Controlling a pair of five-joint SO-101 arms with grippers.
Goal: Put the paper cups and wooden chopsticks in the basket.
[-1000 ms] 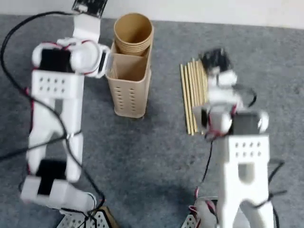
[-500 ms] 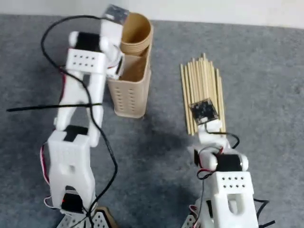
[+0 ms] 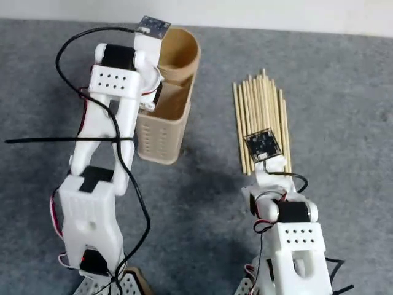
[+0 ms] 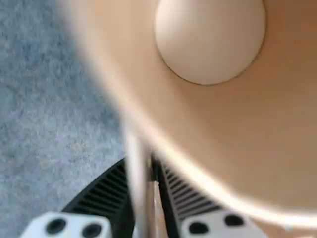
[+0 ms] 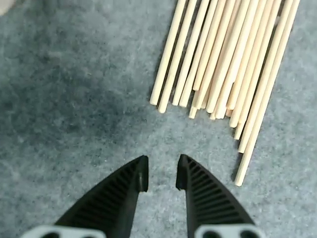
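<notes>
Firstly, the basket (image 3: pixel 161 132): tan, with perforated walls and two compartments. It stood on the grey table (image 3: pixel 344 92).

Item two, the paper cups (image 3: pixel 179 52): brown and nested in one stack. They sat in the basket's compartment farther from the arm bases, and their rim rose above the basket's wall.

Item three, the wooden chopsticks (image 3: pixel 263 110): a loose bundle of pale sticks. They lay flat on the table on the right arm's side of the basket, well apart from it. They ran roughly along the basket's long side, and all were outside it.

Item four, the left hand (image 4: pixel 143 208): it was at the basket's near compartment, on the side turned away from the chopsticks. Its black ribbed fingers (image 4: pixel 106 198) were drawn together on a thin pale wall. In the left wrist view that wall ran on from the rim of the top cup, whose round bottom showed beyond. The left arm (image 3: pixel 110 117) stretched alongside the basket, with a black cable looped over it.

Item five, the right hand (image 5: pixel 162 178): it hung low over the table on the chopsticks' side of the basket, nearer the arm bases than the basket was. Its fingers stood slightly apart with only grey table between them. The tips were just short of the sticks' near ends and touched none. The right arm (image 3: pixel 295 246) stood behind it.
</notes>
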